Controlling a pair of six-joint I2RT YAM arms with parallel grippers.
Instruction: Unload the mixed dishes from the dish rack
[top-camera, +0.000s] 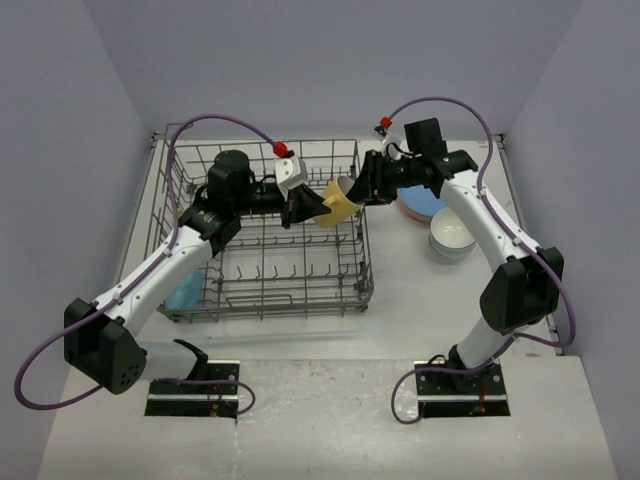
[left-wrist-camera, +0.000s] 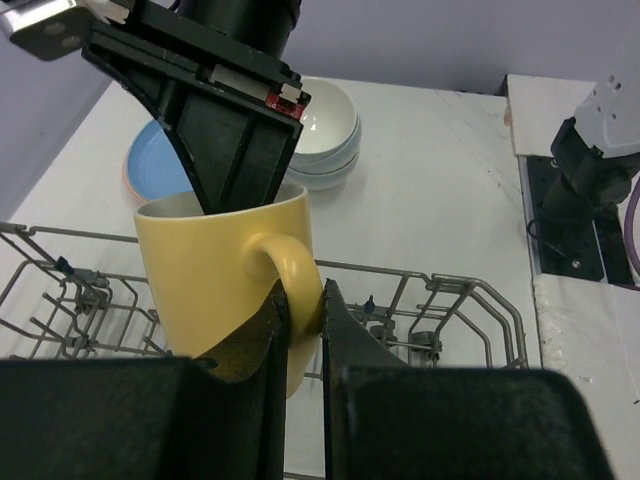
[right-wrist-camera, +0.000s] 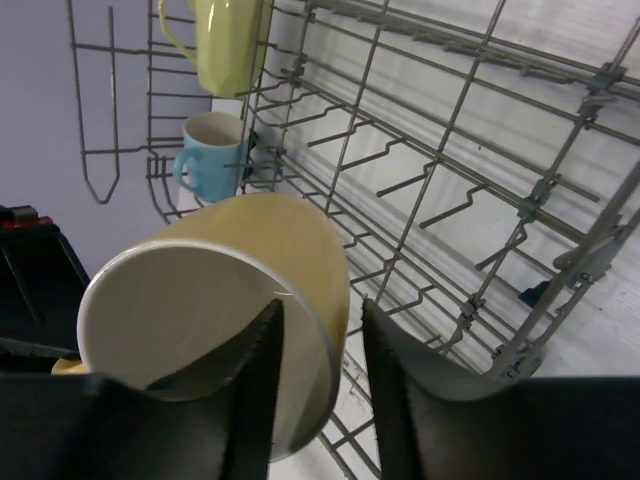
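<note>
Nearest the arm bases, the dish rack (top-camera: 265, 285) stands on the white table (top-camera: 330, 420), its tine rows bare where they show. A light-blue mug (top-camera: 185, 292) sits at the rack's near left corner, partly under the left arm. Whether it stands inside the wires or just outside them cannot be told.

Farther back, above the rack's far right corner, a yellow mug (top-camera: 341, 201) hangs in the air between the two arms, clear of the wires. It is tilted, with its mouth turned toward the right arm.

The left gripper (left-wrist-camera: 303, 295) reaches across the rack from the left. Its fingers (left-wrist-camera: 262, 380) are closed tight on the mug's handle (left-wrist-camera: 290, 262), one on each side of the loop.

The right gripper (right-wrist-camera: 322, 310) meets the mug from the other side and straddles its rim. One finger sits inside the cup against the pale inner wall and the other just outside it. Whether they press on the wall cannot be told.

Beyond the mug, to the rack's right, three white bowls (top-camera: 452, 238) are stacked on the table. Just behind them lies a blue plate (top-camera: 422, 206) on top of another plate.

The right wrist view also shows a pale yellow mug (right-wrist-camera: 226, 42) past the rack wires.
</note>
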